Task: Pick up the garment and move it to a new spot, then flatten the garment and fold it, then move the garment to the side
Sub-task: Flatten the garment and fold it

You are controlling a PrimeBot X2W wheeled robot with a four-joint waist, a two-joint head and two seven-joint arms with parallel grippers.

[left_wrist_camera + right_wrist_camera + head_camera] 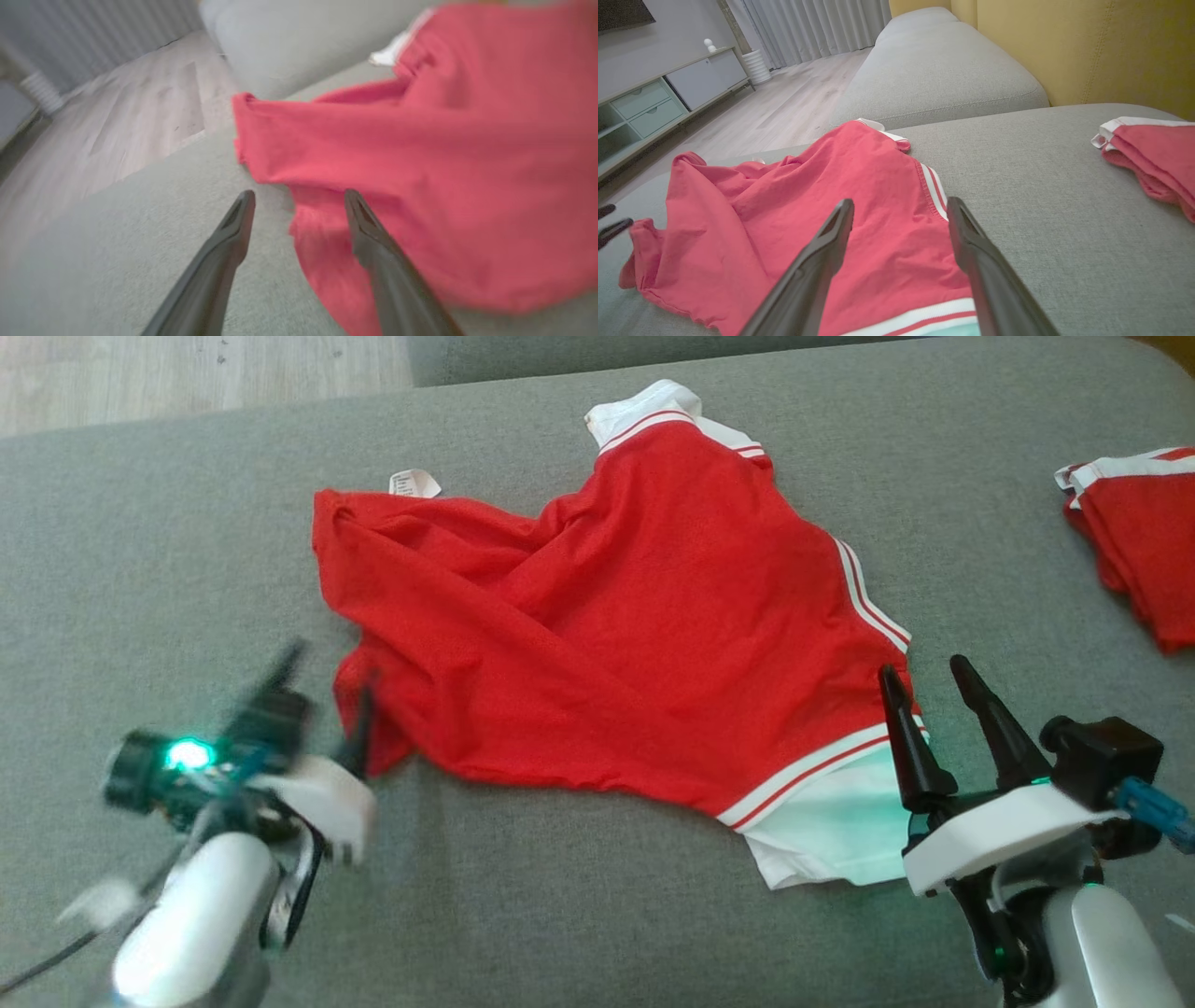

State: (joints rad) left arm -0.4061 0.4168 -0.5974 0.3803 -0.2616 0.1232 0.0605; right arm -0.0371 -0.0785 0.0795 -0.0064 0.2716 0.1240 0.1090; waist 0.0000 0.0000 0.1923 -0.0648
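The garment (635, 625) is a red top with white striped trim, lying rumpled and spread on the grey sofa cushion (140, 532). Its red cloth (444, 154) spreads over the right of the left wrist view, and the same red cloth (822, 205) lies ahead in the right wrist view. My left gripper (322, 686) is open and blurred at the garment's left edge, one finger over the cloth (299, 198). At the striped hem on the garment's right side, my right gripper (929, 672) stands open, holding nothing (901, 205).
A second red and white garment (1134, 532) lies folded at the cushion's far right (1153, 149). Wooden floor (187, 373) shows beyond the cushion's far left edge. Another grey cushion (934, 79) and a yellow backrest (1087, 46) stand behind.
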